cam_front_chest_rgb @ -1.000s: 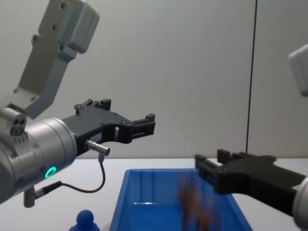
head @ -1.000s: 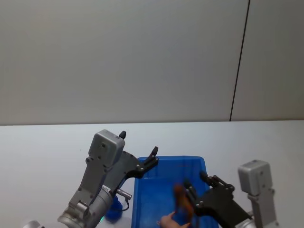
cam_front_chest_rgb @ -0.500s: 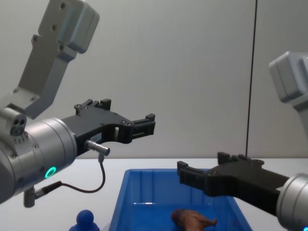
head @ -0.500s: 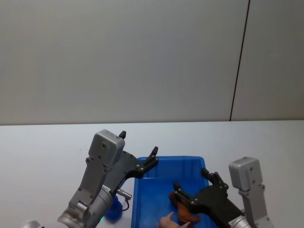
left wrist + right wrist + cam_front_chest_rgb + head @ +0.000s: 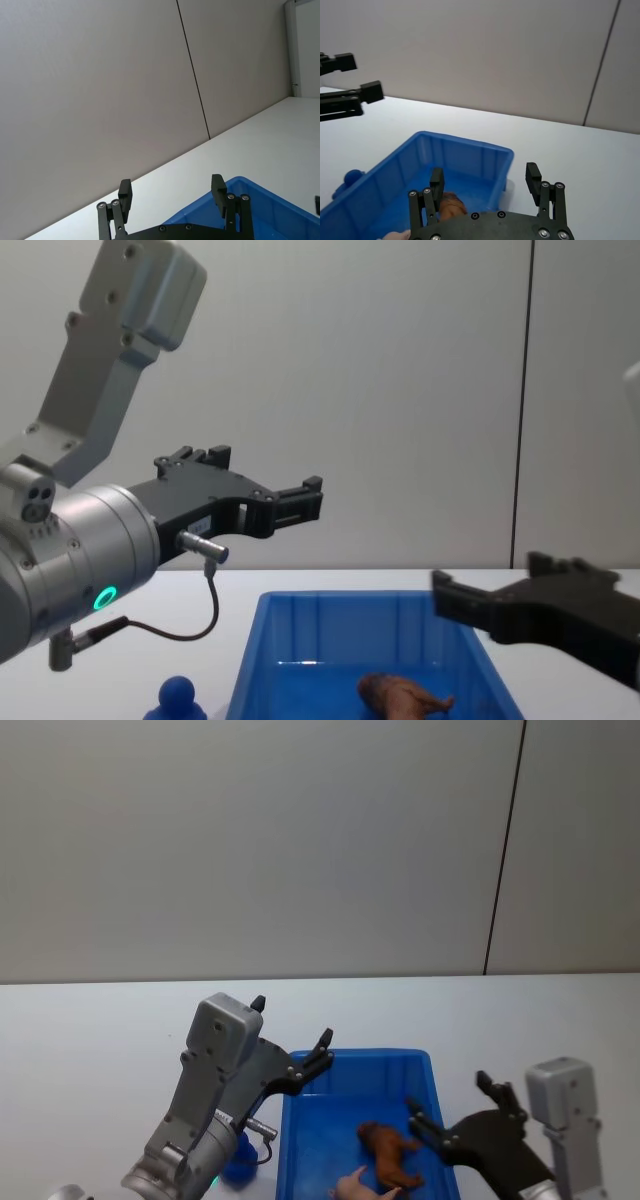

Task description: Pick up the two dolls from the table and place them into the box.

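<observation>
A plain grey wall with one thin dark vertical seam stands behind a white desk. On the desk sits the box, a bright blue plastic bin with sloping ribbed walls and an open top. The robot's left arm rises at the box's 9 o'clock and covers part of what lies beside it. In the head view the brown doll, a small furry four-legged animal figure, lies on its side near the middle of the box floor. At its 7 o'clock is a pale pink thing, cut off by the view's lower edge and too little seen to name. The blue doll, solid blue with a round ball head, stands on the desk just outside the box at about 8 o'clock, half hidden by the left arm. The left pincer hangs high over the box's 11 o'clock corner, its fingers spread wide and holding nothing. The right pincer hovers by the box's rim at the brown doll's 3 o'clock, also spread wide, empty and touching nothing.
</observation>
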You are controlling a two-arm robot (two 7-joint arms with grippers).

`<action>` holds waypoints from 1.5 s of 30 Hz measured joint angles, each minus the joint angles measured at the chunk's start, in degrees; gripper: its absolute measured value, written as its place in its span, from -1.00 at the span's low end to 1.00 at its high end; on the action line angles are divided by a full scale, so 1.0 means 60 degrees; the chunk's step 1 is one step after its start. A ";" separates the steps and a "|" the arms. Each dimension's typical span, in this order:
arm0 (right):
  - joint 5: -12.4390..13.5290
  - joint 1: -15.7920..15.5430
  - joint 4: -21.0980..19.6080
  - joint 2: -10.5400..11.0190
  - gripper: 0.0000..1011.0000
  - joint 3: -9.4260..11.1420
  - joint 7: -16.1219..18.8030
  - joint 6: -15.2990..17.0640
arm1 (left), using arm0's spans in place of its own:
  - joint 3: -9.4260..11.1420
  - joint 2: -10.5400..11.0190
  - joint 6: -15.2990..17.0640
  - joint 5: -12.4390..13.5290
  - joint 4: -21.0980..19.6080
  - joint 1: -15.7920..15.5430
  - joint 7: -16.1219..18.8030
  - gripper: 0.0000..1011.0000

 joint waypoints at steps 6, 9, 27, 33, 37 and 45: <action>0.0112 -0.0295 -0.0251 0.0212 0.98 0.0132 -0.0407 -0.0089 | 0.0000 0.0000 0.0000 0.0000 0.0000 0.0000 0.0001 0.98; 0.0156 -0.0405 -0.0345 0.0283 0.98 0.0183 -0.0559 -0.0125 | 0.0000 0.0000 0.0000 0.0001 0.0000 0.0000 0.0000 0.98; 0.0262 -0.0688 -0.0580 0.0480 0.98 0.0313 -0.0935 -0.0210 | -0.0125 0.0173 0.0260 -0.0210 -0.0141 0.0174 0.0179 0.98; 0.0274 -0.0724 -0.0614 0.0505 0.98 0.0331 -0.0982 -0.0219 | -0.0263 0.0388 0.0622 -0.0451 -0.0311 0.0357 0.0339 0.98; 0.0279 -0.0739 -0.0625 0.0514 0.98 0.0337 -0.0999 -0.0224 | -0.0355 0.0528 0.0865 -0.0613 -0.0401 0.0460 0.0387 0.98; 0.0289 -0.0758 -0.0641 0.0526 0.98 0.0345 -0.1024 -0.0231 | -0.0527 0.0769 0.1388 -0.0973 -0.0465 0.0650 0.0390 0.98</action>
